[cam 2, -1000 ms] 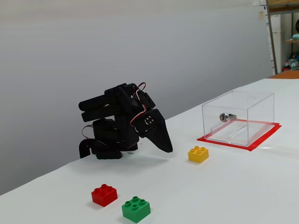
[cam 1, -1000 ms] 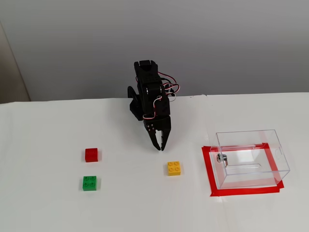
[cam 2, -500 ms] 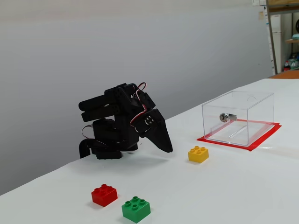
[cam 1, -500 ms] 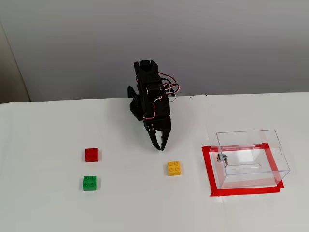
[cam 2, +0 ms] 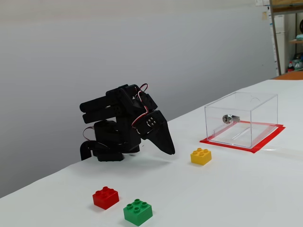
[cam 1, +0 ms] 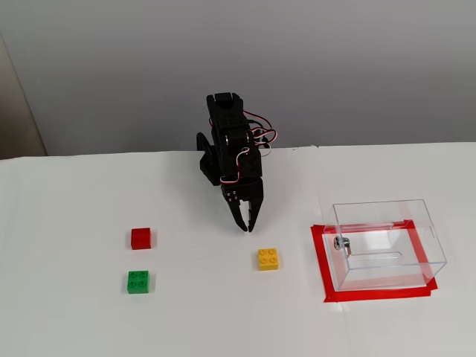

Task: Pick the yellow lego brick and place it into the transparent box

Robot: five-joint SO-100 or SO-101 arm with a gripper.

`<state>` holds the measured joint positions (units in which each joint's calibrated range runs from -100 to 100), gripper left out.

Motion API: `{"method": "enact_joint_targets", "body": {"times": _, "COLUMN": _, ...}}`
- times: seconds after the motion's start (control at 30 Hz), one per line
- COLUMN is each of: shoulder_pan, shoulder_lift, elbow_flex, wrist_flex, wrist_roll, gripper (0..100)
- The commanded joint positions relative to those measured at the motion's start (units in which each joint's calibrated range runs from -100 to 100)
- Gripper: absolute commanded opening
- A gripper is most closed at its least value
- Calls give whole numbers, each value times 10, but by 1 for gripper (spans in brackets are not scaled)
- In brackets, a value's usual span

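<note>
arm: folded at frame centre, gripper (cam 1: pixel 244 225) tips down, jaws together, holding nothing
yellow brick (cam 1: pixel 268 258): on table, lower centre, between gripper and box (cam 1: pixel 387 242)
side view: tips (cam 2: pixel 170 150) hang above table

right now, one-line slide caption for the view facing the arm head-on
Closed pincer poised behind yellow lego brick, transparent box at right, red brick and green brick at left.

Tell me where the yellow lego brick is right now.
In both fixed views the yellow lego brick sits on the white table, between the closed gripper and the transparent box, nearer the gripper and touching neither.
</note>
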<state>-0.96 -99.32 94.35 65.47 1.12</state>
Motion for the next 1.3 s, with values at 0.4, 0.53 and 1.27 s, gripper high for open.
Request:
{"method": "enact_joint_targets", "body": {"times": 0.4, "shoulder_pan": -5, "shoulder_lift": -3, "elbow_flex": -2, "wrist_flex": -4, "wrist_roll": -2, "gripper": 2}}
{"method": "enact_joint_targets", "body": {"times": 0.53, "shoulder_pan": -40, "shoulder_lift": -3, "elbow_flex": -40, "wrist_flex": -6, "wrist_roll": -3, "gripper": 2}}
{"method": "enact_joint_targets", "body": {"times": 1.27, "shoulder_pan": -61, "shoulder_lift": 156, "elbow_flex": -180, "wrist_flex": -4, "wrist_roll": -27, "gripper": 33}}
